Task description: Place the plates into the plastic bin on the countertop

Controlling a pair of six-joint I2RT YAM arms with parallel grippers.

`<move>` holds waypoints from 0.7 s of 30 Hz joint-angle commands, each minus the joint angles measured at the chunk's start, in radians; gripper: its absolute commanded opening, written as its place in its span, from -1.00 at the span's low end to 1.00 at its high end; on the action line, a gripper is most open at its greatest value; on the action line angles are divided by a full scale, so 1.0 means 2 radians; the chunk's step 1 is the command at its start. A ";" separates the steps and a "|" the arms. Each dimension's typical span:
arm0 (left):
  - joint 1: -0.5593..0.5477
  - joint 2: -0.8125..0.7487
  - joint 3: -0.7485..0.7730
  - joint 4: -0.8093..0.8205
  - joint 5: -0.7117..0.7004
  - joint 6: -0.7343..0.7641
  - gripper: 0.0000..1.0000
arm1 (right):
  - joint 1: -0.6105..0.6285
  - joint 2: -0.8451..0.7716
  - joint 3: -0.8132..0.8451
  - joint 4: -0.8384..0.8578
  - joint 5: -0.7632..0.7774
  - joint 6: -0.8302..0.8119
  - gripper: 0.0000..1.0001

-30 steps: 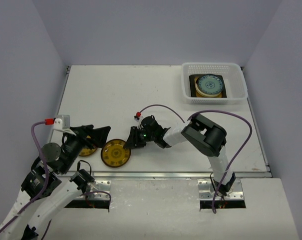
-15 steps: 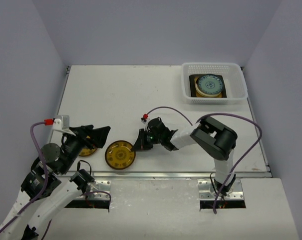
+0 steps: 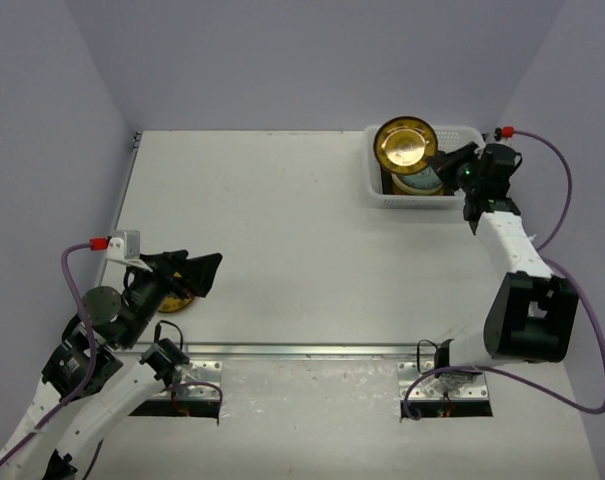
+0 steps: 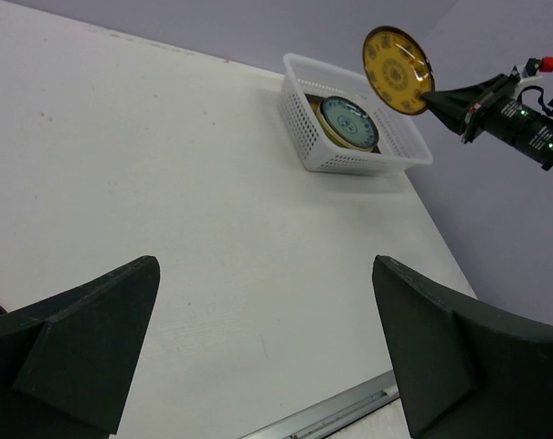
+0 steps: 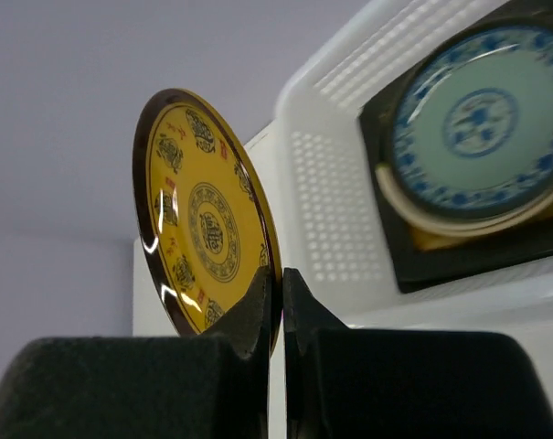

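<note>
Plates sit stacked in the plastic bin, a blue-white one on top. The right gripper pinches the round gold plate by its rim above the bin. Another plate waits on the countertop by the wide-open left gripper.

The bin sits at the surface's far right corner, with a stack of plates lying in it. Above the bin's left end a raised plate is tilted, face up — pinched between the right fingers. Near left, another plate lies on the surface, partly under the left fingers.
</note>
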 commanded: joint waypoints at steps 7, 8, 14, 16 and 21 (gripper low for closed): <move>0.006 0.024 0.006 0.015 0.018 0.006 1.00 | -0.074 0.122 0.041 0.000 0.061 0.120 -1.00; 0.006 0.027 0.006 0.015 0.020 0.006 1.00 | -0.075 0.137 0.042 0.014 0.057 0.129 -1.00; 0.006 0.033 0.005 0.017 0.033 0.009 1.00 | -0.080 0.194 0.063 0.044 0.048 0.167 -1.00; 0.006 0.029 0.004 0.019 0.035 0.009 1.00 | -0.080 0.207 0.072 0.037 0.052 0.175 -1.00; 0.006 0.027 0.003 0.021 0.038 0.010 1.00 | -0.080 0.235 0.111 0.002 0.045 0.167 -0.70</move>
